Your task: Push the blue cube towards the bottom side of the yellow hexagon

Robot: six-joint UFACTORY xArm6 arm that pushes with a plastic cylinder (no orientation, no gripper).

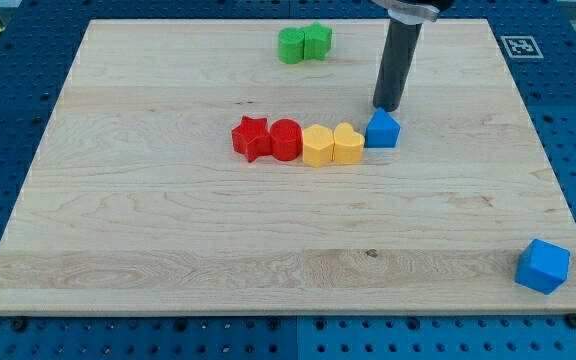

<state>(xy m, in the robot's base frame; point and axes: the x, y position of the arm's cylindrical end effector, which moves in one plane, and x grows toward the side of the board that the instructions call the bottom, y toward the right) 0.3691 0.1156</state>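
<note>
No words, brands or numbers can be read. The only sign is a black-and-white square marker (520, 46), a coded pattern like a fiducial tag, printed on the board (168, 230) at its corner toward the view's top right. Its pattern is too small to decode. The blocks carry no lettering.

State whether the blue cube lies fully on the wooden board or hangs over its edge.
Fully on, as far as this view shows: the blue cube sits near the wooden board's bottom-right corner, with wood visible around it. My tip is far away.
</note>
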